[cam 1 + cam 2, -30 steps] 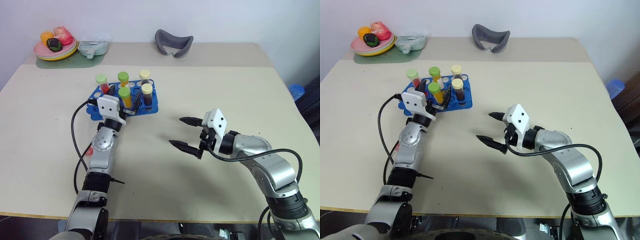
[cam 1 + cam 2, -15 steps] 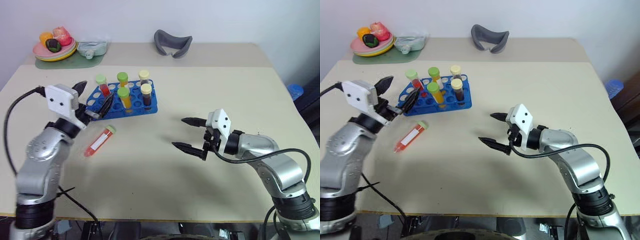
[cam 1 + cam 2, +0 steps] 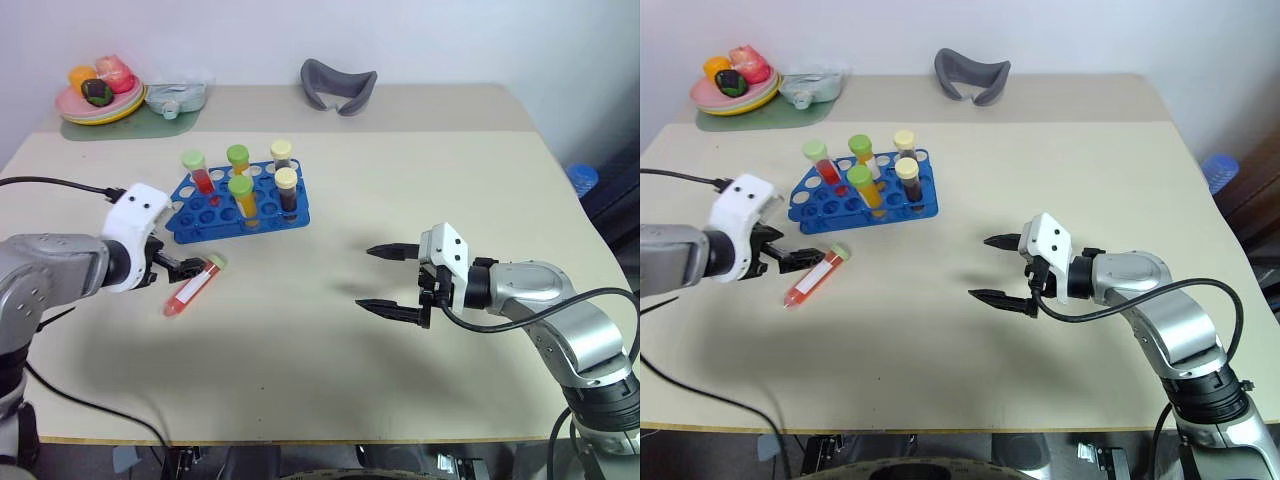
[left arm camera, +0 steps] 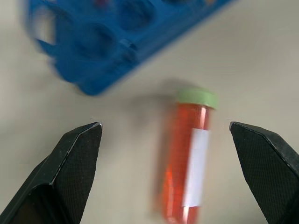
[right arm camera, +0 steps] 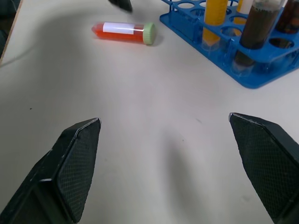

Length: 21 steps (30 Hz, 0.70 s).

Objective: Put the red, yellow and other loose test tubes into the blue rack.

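- The blue rack (image 3: pixel 240 199) sits on the table (image 3: pixel 330 360) with five capped tubes standing in it.
- One loose red tube (image 3: pixel 193 285) with a green cap lies flat just in front of the rack's near left corner.
- Left gripper (image 4: pixel 168 140) hangs over that tube, fingers spread wide, not touching it.
- Right gripper (image 3: pixel 392 281) is well off to the rack's right, spread wide and holding nothing.

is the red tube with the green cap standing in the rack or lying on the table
Lying on the table. The red tube rests on its side just outside the blue rack, its green cap toward the rack, not in any hole.
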Motion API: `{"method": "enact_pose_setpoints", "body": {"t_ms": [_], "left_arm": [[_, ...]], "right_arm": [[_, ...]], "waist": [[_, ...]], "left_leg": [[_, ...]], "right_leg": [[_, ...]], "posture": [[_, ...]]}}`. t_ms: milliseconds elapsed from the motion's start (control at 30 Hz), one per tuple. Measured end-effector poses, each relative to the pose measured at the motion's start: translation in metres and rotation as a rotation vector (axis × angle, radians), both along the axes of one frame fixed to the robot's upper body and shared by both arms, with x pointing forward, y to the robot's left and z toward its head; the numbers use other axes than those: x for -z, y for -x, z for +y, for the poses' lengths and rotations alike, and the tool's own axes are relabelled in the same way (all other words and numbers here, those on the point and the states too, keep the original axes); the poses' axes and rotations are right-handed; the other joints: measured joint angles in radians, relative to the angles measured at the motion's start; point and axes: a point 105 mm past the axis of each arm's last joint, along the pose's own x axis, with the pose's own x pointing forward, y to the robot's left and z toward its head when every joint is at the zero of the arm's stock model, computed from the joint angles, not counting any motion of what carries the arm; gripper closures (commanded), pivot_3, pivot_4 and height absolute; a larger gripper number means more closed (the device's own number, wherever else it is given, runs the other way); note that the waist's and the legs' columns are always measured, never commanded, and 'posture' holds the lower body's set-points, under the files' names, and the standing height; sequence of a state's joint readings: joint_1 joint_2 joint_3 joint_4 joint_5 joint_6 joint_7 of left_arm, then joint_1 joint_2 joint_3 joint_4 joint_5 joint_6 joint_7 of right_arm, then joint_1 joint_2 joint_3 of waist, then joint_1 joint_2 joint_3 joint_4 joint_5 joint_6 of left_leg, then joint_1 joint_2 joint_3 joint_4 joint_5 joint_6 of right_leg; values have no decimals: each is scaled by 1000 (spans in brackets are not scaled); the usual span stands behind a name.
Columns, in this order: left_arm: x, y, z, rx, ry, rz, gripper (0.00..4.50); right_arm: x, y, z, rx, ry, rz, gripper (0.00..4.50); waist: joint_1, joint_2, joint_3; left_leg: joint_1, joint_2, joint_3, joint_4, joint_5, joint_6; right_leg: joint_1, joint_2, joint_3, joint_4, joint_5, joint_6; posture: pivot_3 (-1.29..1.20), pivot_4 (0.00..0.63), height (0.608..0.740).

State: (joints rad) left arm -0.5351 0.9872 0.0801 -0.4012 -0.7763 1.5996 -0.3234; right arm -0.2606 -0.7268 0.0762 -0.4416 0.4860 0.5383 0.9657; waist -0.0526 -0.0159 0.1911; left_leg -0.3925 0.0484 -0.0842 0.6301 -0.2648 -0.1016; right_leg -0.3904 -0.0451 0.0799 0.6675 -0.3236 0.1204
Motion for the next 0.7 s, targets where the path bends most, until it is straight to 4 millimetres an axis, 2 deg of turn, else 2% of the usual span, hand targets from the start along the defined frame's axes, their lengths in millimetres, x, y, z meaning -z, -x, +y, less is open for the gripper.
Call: {"method": "enact_pose_setpoints", "body": {"t_ms": [67,300,500,600,667,700], "left_arm": [[10,-4,1,-9,-34,56,35],[24,-9,-9,56,-79,155,35],[33,-13,-7,60,-78,199,35],[34,-16,-6,68,-87,194,862],[34,-18,-5,66,-90,187,1759],[34,-19,-4,67,-93,180,2354]], "right_arm": [[1,3,2,-10,1,3,0],[6,14,6,-8,1,10,0],[8,19,8,7,-5,13,0],[8,20,10,8,-11,9,0],[8,20,10,10,-12,11,0],[9,20,11,10,-13,13,0]], "waist": [[-2,0,0],[9,0,0],[8,0,0],[9,0,0],[10,0,0],[9,0,0]], "left_leg": [[0,0,0,0,0,0],[-1,0,0,1,0,0],[-1,0,0,1,0,0],[0,0,0,1,0,0],[0,0,0,1,0,0],[0,0,0,1,0,0]], "right_leg": [[0,0,0,0,0,0],[0,0,0,0,0,0],[0,0,0,0,0,0],[1,0,0,0,0,0],[1,0,0,0,0,0],[1,0,0,0,0,0]], "posture": [[0,150,740],[0,150,740],[0,150,740],[0,150,740],[0,150,740],[0,150,740]]}}
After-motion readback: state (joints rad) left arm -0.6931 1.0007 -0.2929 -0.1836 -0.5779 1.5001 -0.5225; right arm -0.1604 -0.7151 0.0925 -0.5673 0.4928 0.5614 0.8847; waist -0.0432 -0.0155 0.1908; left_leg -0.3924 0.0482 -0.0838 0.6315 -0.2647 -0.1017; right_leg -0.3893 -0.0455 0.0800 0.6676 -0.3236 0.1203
